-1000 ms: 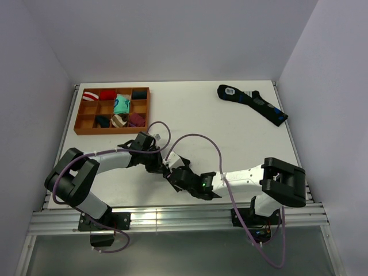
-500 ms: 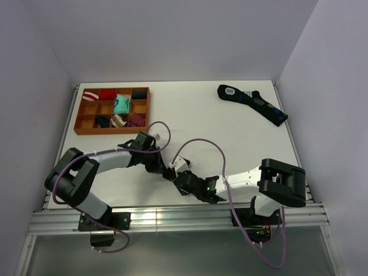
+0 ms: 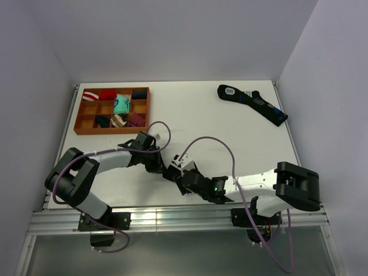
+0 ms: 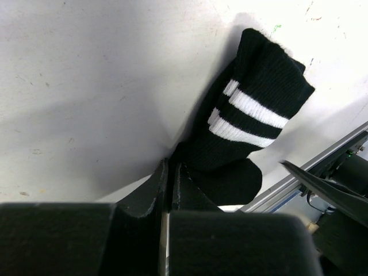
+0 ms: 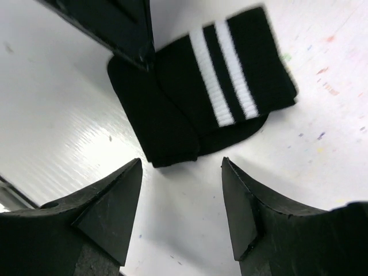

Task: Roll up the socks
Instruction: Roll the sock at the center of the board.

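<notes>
The sock [image 5: 201,98] is black with two white stripes around its cuff and lies folded over itself on the white table. In the left wrist view the sock [image 4: 253,109] runs from the striped cuff down to my left gripper [image 4: 171,168], which is shut on its dark end. That gripper's fingers [image 5: 129,29] reach the sock's corner from the top left of the right wrist view. My right gripper [image 5: 181,167] is open just short of the folded edge, nothing between its fingers. Seen from above, both grippers [image 3: 163,168] [image 3: 176,174] meet near the table's front, covering the sock.
A wooden divided tray [image 3: 109,131] with several small rolled sock bundles stands at the back left. A longer dark sock with blue marks [image 3: 253,103] lies at the back right. The aluminium rail [image 3: 172,218] runs along the near table edge, a little in front of the grippers.
My right gripper has slid right, away from the left gripper and the sock, and its jaws stand wider now. The right arm's elbow has swung right. The left arm has held still.
</notes>
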{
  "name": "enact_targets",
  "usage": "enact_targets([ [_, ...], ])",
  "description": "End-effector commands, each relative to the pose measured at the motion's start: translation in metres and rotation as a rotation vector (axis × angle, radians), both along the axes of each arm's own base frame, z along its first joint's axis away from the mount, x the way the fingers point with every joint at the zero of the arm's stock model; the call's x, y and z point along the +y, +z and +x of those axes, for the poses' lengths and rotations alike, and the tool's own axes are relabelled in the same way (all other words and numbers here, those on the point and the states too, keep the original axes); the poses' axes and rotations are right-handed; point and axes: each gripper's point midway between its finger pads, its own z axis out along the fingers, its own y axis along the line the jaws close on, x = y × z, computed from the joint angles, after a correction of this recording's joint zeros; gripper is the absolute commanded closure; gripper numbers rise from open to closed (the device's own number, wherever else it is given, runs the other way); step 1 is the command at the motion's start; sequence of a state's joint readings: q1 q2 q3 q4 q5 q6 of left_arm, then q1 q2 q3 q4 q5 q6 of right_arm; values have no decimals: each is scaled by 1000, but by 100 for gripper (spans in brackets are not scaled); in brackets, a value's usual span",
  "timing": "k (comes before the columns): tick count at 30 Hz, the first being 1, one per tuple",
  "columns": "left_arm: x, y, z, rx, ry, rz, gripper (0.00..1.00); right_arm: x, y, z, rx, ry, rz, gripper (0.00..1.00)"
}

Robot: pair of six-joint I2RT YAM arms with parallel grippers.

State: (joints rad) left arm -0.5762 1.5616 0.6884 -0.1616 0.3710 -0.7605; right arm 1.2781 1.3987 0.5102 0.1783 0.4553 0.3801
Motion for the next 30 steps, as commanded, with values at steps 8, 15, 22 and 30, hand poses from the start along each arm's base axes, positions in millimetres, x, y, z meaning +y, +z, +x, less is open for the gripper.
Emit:
enact_targets([
  [8, 21, -18, -6, 29, -15, 127, 100, 40, 40, 10, -74, 126, 17, 34],
  [15, 22, -16, -7, 29, -38, 137, 100, 45, 28, 16, -46, 160, -20, 34],
  [22, 22, -14, -6, 28, -51, 145, 100, 45, 24, 17, -28, 180, -21, 37],
  [30, 21, -14, -3, 27, -47, 145, 100, 46, 15, 9, 8, 187, 19, 39],
])
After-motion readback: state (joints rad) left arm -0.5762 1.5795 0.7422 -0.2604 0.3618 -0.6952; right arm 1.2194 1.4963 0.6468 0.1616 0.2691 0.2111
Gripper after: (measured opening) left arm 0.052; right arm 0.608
